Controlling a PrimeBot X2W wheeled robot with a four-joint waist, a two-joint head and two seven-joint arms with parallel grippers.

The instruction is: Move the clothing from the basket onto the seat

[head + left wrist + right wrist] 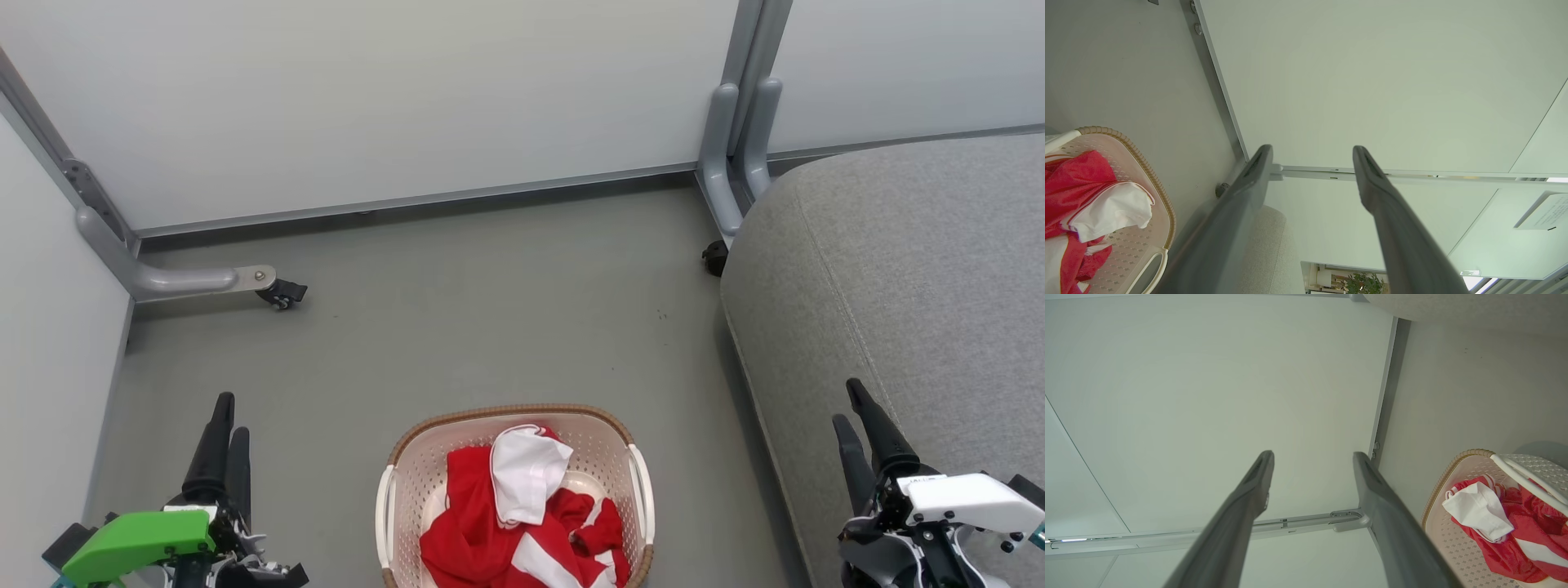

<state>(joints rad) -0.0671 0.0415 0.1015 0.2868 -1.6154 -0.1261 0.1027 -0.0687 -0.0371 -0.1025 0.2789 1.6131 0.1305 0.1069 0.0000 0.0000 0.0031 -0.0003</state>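
The cream-white basket with a brown rim stands on the floor at the bottom centre of the head view. Red and white clothing lies bundled inside it, with a white panel on top. The same basket and clothing sit at the left of the left wrist view; at the right of the right wrist view they are the basket and the clothing. The grey seat fills the right side. My left gripper is open, left of the basket. Over the seat's front part, my right gripper is open and empty.
White partition panels close off the back and left. Their grey feet with castors rest on the grey floor, one foot pair next to the seat's corner.
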